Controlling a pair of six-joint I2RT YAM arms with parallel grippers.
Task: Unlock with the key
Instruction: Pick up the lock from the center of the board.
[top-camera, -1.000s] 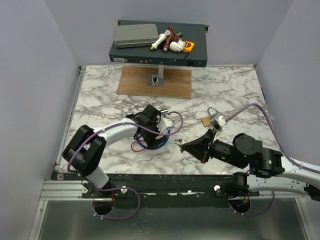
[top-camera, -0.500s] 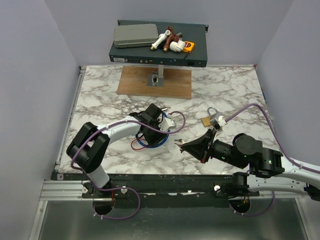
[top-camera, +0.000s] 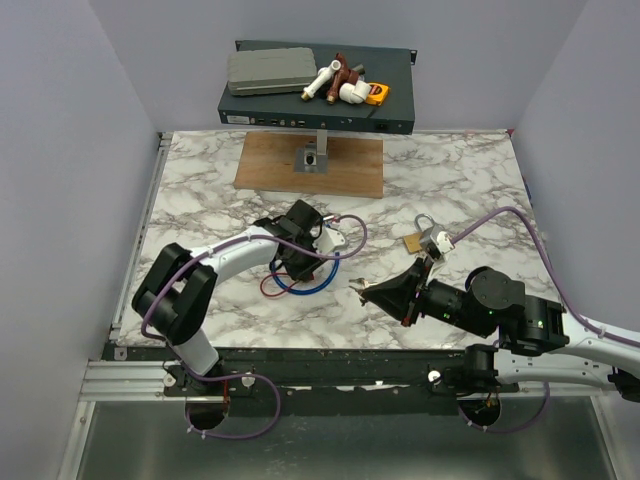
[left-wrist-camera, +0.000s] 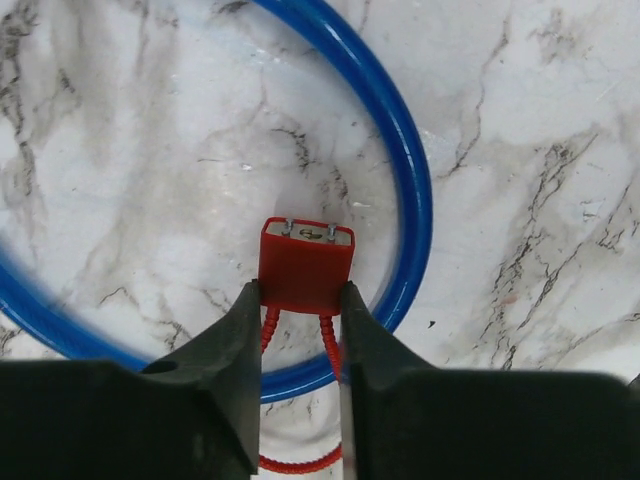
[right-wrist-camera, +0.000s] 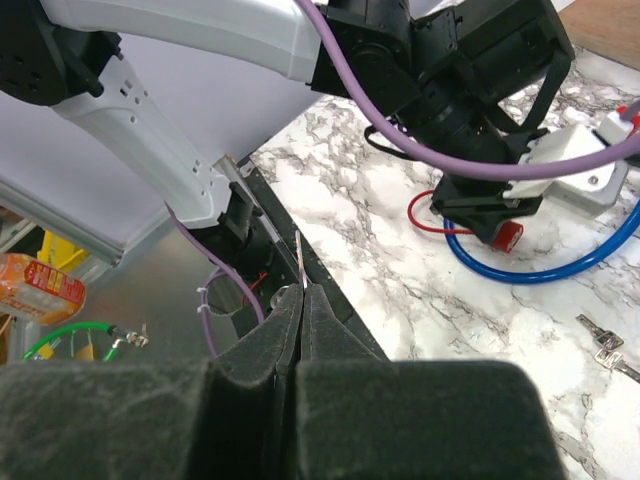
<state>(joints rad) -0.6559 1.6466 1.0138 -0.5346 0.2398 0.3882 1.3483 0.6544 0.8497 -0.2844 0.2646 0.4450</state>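
Padlock (top-camera: 424, 236) right of cable loop (left-wrist-camera: 418, 190), board (top-camera: 270, 165) behind.

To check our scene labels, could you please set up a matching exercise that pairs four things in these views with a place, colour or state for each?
Things:
1. red block
2. blue cable
3. padlock
4. right hand

Descriptions:
A. fingers closed together
B. brass body, silver shackle
C. between the fingers of the left hand
D. lying in a loop on the marble

Pairs: 1-C; 2-D; 3-B; 4-A
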